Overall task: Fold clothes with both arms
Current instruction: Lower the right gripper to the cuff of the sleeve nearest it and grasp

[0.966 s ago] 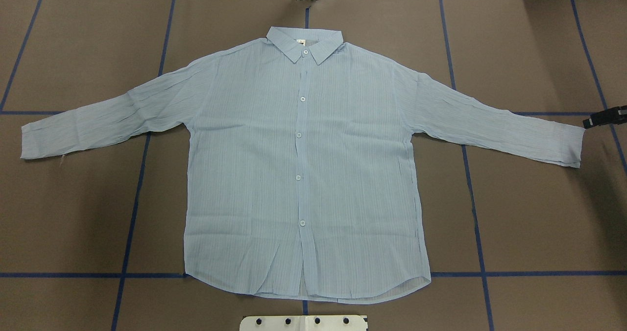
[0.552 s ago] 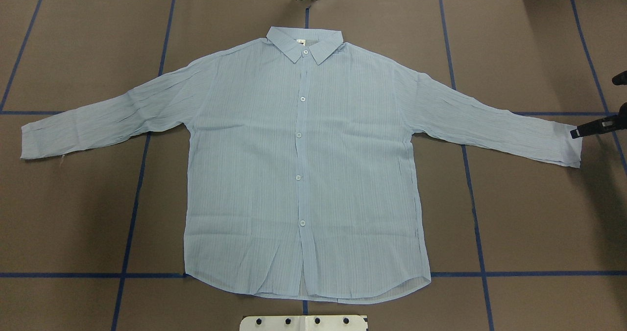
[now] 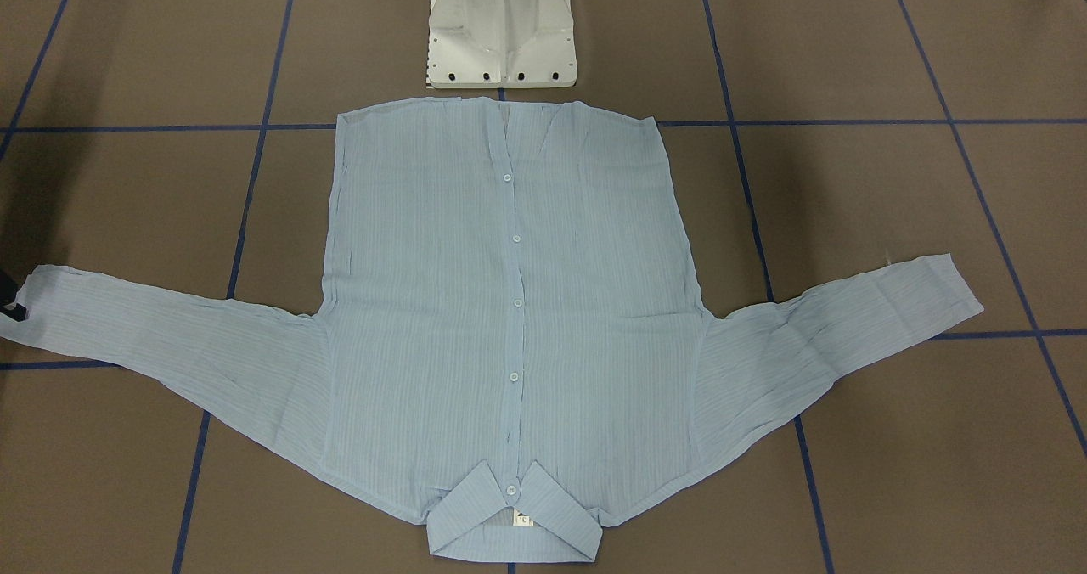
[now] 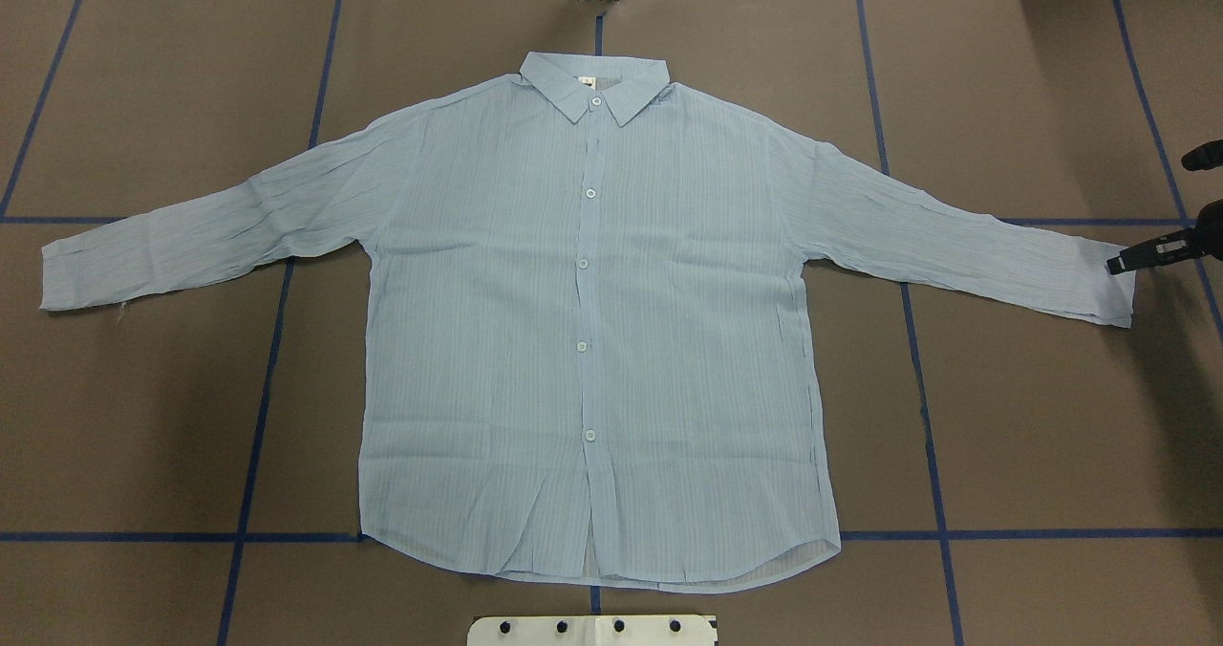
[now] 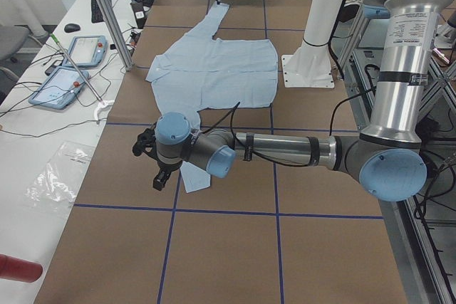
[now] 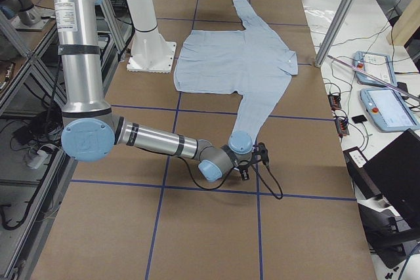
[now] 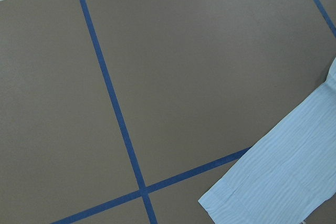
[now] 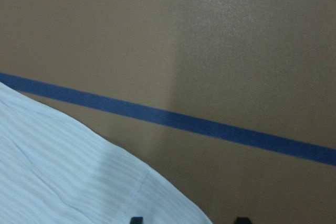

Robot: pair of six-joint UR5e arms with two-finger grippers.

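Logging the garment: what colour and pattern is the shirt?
The shirt is light blue, finely striped; clearest front-facing.

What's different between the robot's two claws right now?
The right claw sits at the right cuff, overlapping its cloth; the left claw hangs clear of the left cuff. The right wrist camera shows cloth close up, the left's from farther off. Both are black, at sleeve ends of the shirt.

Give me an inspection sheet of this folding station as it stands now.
Surface: brown table mat with blue tape grid.
Job's things: light blue striped long-sleeved button-up shirt spread flat, front up, sleeves out, unfolded.
Clutter: nothing seen on the mat.
Grippers: black two-finger right gripper closing at the right-side cuff; left gripper near the left-side cuff, state cannot be told.
Cables: black cable loops from the right wrist.
Surroundings: white pedestal base; white side desk with two handheld screens.
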